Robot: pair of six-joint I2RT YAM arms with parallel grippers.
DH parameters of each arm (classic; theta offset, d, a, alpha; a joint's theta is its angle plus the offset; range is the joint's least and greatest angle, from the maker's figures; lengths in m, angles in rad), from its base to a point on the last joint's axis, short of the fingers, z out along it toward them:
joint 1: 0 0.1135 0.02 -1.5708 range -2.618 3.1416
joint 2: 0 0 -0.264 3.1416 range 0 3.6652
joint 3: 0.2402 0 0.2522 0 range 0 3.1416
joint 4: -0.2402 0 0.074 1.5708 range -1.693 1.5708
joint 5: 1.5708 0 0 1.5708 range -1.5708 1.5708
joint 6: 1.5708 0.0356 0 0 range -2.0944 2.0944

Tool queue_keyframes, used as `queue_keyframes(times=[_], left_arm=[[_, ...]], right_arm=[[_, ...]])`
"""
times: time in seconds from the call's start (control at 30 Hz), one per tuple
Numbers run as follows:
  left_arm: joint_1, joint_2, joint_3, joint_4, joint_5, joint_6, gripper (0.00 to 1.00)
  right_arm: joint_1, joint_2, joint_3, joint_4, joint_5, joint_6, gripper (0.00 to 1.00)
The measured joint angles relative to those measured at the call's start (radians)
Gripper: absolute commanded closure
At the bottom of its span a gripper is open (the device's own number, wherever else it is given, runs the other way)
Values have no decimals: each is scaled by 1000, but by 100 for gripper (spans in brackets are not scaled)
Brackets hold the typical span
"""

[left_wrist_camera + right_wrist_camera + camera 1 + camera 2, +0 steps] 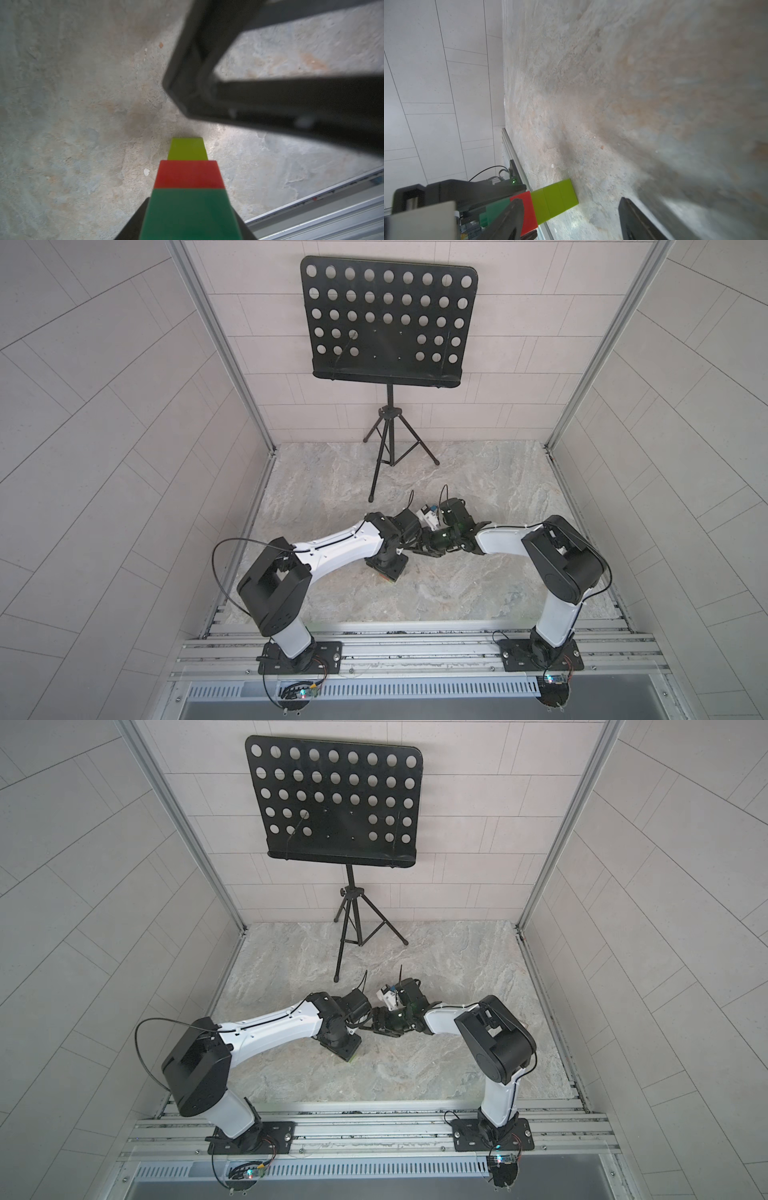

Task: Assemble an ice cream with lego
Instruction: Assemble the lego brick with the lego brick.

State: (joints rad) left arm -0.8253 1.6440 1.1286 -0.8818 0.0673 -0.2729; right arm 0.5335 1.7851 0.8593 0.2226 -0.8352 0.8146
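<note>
One smooth, blocky ice cream (189, 176), lime-stemmed

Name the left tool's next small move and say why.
Probably raise the left tool straight up, slowly, with its jaws fully open. The ice cream seems to stand with its lime stem on the table. The left tool flanks the dark green and red layers, and the right tool is open, gripping nothing. The stem is narrow, so a sideways nudge could topple it.

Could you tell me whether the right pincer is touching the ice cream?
Cannot tell. In the right wrist view one finger of the right pincer overlaps the ice cream at its red layer; the other stands clear.
</note>
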Motion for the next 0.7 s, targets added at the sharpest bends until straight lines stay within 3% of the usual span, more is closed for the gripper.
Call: queue_keyframes(times=[0.33,0.4,0.57,0.7], left_arm=[[21,-55,0,30,3,-24,2],[36,-96,0,39,5,-27,0],[107,-248,0,54,1,-49,0],[151,-381,1,52,-109,-89,0]], right_arm=[[-87,-98,-87,-14,137,-6,18],[-107,-148,-113,-52,186,-8,18],[-107,-390,-87,-348,498,-40,16],[-118,-546,-11,-583,779,-56,11]])
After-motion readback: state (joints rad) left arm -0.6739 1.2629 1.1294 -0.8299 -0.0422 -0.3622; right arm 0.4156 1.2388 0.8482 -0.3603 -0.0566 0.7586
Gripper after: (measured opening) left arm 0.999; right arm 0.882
